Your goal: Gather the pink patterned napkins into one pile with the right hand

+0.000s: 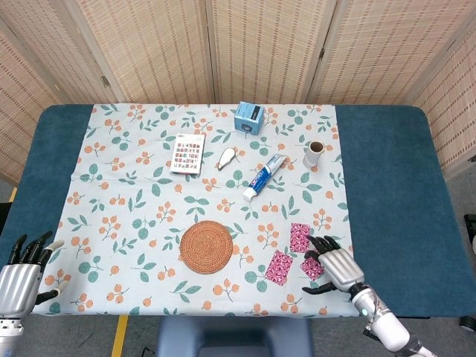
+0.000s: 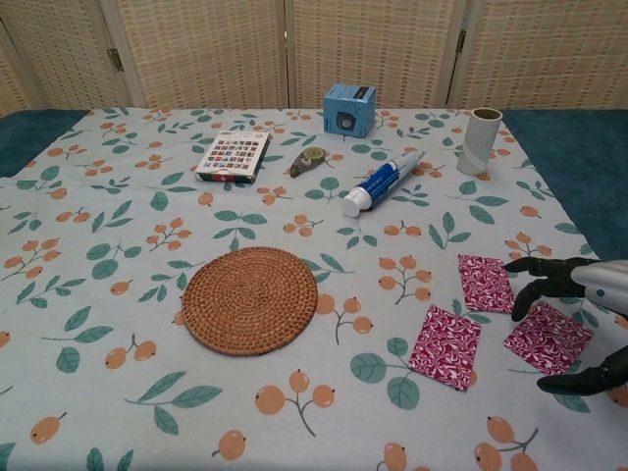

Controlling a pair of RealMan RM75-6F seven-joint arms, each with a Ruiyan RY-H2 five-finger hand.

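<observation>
No lettering is legible: the print on the toothpaste tube, the blue box and the patterned card pack is too small.

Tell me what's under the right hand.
One pink napkin lies under the right hand, flat on the tablecloth. Its fingers arch over it; contact isn't clear. The head view shows most of the napkin.

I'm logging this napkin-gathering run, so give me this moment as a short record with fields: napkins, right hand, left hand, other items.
napkins: three pink patterned napkins, lying apart, not piled: far napkin, middle napkin, near-right napkin
right hand: right hand open, fingers spread over the near-right napkin; contact unclear
left hand: left hand open at the table's near left edge, holding nothing
other items: woven coaster, toothpaste tube, blue box, cardboard tube
</observation>
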